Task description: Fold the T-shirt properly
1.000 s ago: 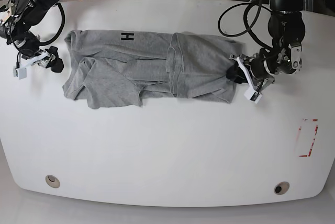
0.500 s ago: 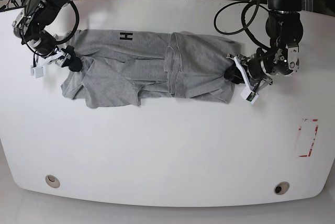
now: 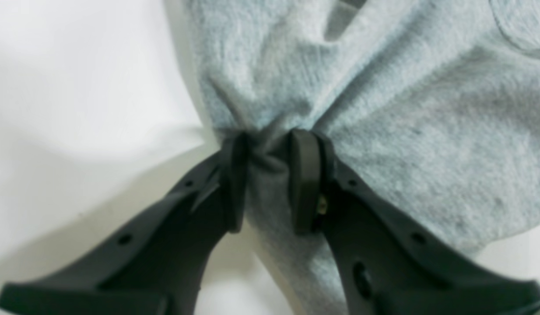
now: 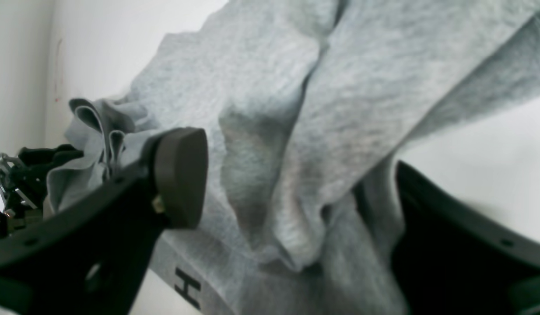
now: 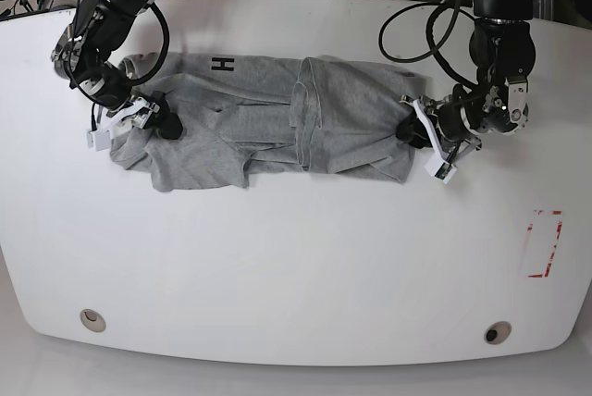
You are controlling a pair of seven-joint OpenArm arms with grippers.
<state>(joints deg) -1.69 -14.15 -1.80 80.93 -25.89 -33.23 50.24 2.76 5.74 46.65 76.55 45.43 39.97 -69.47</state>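
The heather-grey T-shirt [image 5: 277, 118] lies crumpled lengthwise across the far half of the white table [image 5: 296, 266], with a black "H" [image 5: 223, 64] showing on it. My left gripper [image 5: 413, 129] is at the shirt's right edge. In the left wrist view it [image 3: 270, 168] is shut, pinching a bunch of the grey cloth [image 3: 383, 109]. My right gripper [image 5: 163, 124] is over the shirt's left end. In the right wrist view it [image 4: 296, 197] is open, its jaws wide apart with folds of the shirt [image 4: 296, 109] between them, and the "H" [image 4: 187, 286] shows below.
A red rectangle outline [image 5: 544, 243] is marked near the table's right edge. Two round holes [image 5: 92, 319] [image 5: 497, 332] sit near the front edge. Black cables [image 5: 435, 35] hang by the right-side arm. The table's far edge runs just behind the shirt.
My right gripper has moved rightward from beside the table's left onto the shirt's left end. My left gripper has stayed on the right edge.
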